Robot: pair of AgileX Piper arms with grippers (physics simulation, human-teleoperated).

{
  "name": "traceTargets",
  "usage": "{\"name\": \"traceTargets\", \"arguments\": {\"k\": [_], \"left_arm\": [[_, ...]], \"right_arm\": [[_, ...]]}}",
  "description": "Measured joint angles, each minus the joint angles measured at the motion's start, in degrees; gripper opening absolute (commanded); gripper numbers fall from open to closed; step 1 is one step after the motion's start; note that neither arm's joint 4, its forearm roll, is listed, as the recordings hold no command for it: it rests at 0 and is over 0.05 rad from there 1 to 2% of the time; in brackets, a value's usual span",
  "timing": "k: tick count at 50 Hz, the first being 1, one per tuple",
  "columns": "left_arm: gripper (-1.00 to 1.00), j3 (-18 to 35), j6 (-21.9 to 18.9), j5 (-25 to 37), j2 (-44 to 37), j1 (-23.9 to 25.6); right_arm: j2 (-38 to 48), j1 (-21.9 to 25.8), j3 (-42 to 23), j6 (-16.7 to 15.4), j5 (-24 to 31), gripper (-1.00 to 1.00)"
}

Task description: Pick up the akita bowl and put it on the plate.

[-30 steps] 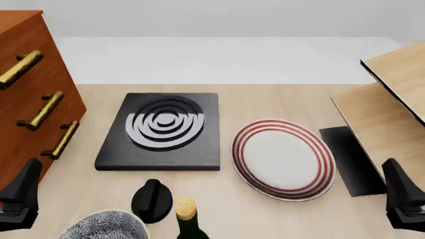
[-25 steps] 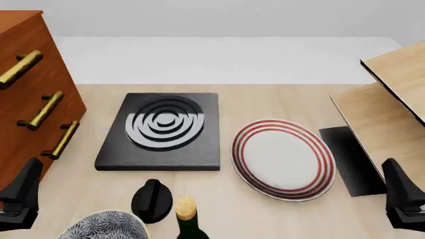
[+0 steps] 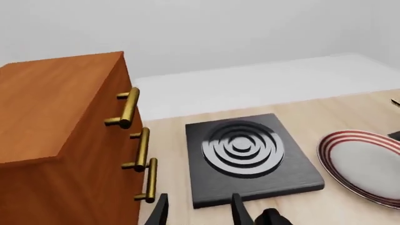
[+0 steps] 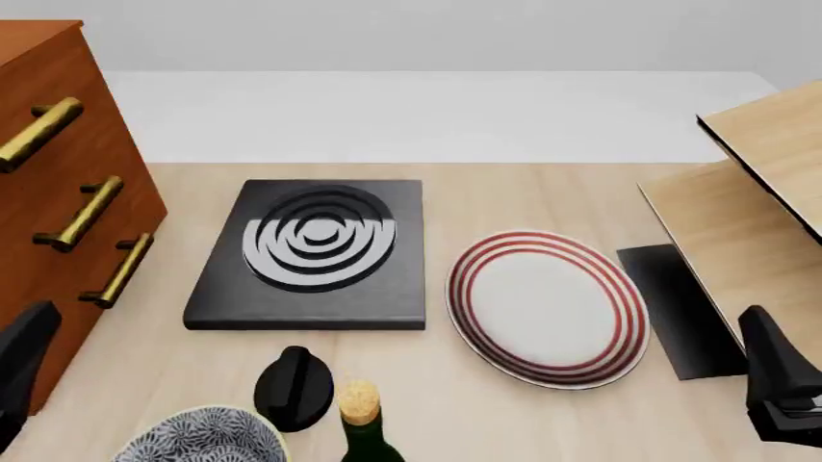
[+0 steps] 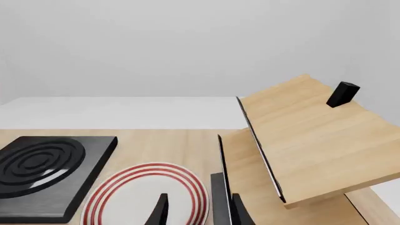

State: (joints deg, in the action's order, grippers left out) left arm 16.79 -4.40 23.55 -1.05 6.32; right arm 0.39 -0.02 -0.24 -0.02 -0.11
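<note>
A wooden table (image 4: 514, 192) seen from above. The bowl (image 4: 199, 438), patterned black and white, sits at the near edge on the left; the frame cuts off its lower half. The plate (image 4: 549, 306), white with red rings, lies flat to the right of centre, well apart from the bowl and fully visible.

Between them at the near edge stand a black knob (image 4: 295, 387) and a corked bottle (image 4: 365, 423), of which only the neck shows. Beyond the knob lies a black slab (image 4: 312, 252) with grey-white rings. A brown drawer cabinet (image 4: 58, 183) with brass handles fills the left side, partly cropped. A tilted wooden board (image 4: 757, 192) on the right runs out of frame, with a dark sheet (image 4: 679, 308) below it.

The left gripper (image 3: 198, 211) shows only as two dark fingertips standing apart with nothing between them; in the front view just a black sliver appears at the lower left. The right gripper (image 5: 198, 210) likewise shows two parted fingertips, empty, over the plate's edge. Neither touches the bowl, which neither wrist view shows.
</note>
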Motion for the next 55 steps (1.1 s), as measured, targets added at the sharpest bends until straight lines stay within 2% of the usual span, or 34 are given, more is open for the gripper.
{"name": "traceTargets", "arguments": {"k": [11, 21, 42, 55], "left_arm": [[1.0, 9.0, -3.0, 11.4, -1.2, 2.1], [1.0, 12.8, -4.8, 18.4, -2.4, 3.5], [1.0, 10.7, -5.1, 21.9, -7.2, 8.0], [1.0, 9.0, -5.8, 24.8, -7.4, 8.8]], "right_arm": [[0.0, 0.0, 0.0, 0.0, 0.0, 1.0], [0.0, 0.0, 0.0, 0.0, 0.0, 1.0], [0.0, 0.0, 0.0, 0.0, 0.0, 1.0], [0.0, 0.0, 0.0, 0.0, 0.0, 1.0]]}}
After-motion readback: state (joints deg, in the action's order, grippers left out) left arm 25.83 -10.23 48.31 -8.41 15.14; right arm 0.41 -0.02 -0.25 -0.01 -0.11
